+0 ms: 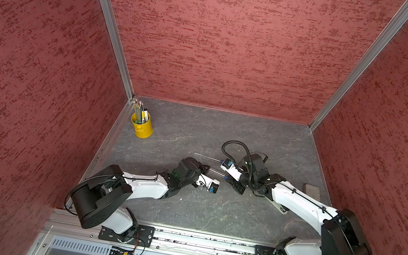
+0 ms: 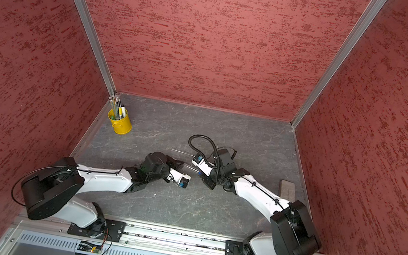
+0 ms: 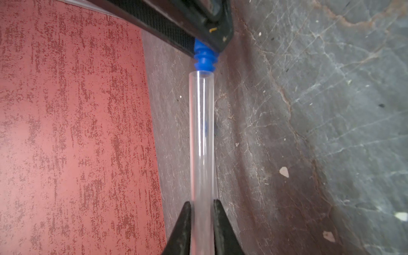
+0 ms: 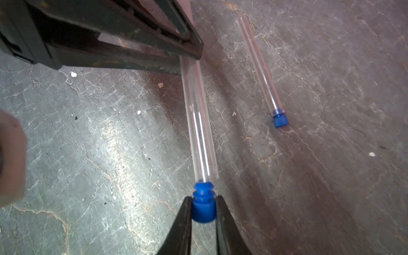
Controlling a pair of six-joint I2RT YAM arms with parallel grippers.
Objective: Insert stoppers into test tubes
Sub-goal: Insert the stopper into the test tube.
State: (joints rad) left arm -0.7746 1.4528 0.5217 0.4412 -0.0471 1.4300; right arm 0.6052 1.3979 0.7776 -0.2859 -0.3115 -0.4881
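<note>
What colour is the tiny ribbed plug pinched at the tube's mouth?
Bright blue plug; best in right wrist view.

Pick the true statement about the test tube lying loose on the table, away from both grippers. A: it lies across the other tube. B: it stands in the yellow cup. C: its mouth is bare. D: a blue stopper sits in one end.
D: in the right wrist view the loose test tube lies flat on the table with a blue stopper in its end, apart from the other tube, which the left gripper holds.
</note>
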